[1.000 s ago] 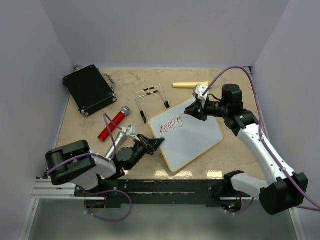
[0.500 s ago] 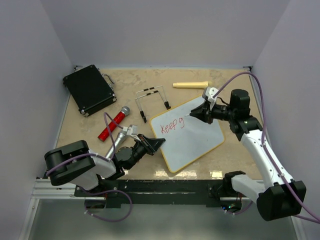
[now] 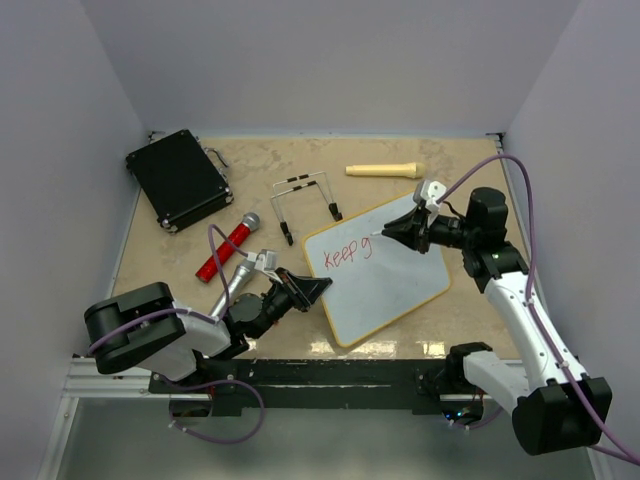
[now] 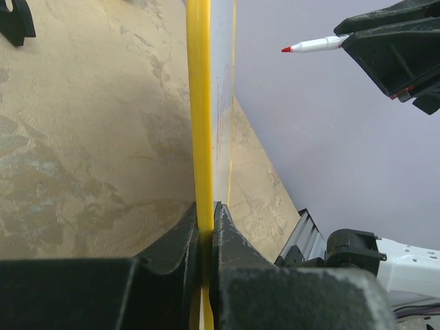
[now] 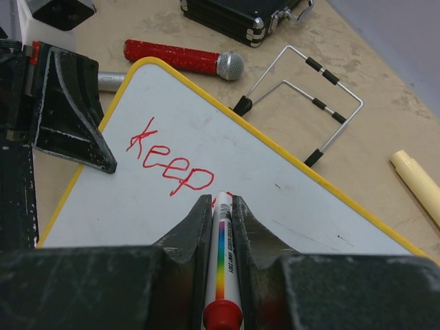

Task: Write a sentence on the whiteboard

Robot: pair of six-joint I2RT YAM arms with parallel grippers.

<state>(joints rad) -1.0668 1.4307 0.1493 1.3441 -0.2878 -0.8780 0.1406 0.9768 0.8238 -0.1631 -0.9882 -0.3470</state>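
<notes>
R gripper (image 3: pixel 397 229) holds marker (image 5: pixel 221 271), tip seemingly off whiteboard (image 3: pixel 390 290); L gripper (image 3: pixel 311 287) clamps edge.

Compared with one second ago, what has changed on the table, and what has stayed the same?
The right gripper, shut on the marker, moved right along the whiteboard, past the "g"; in the left wrist view its tip is off the surface. The sentence still reads "Keep g". The left gripper still clamps the board's edge.
</notes>
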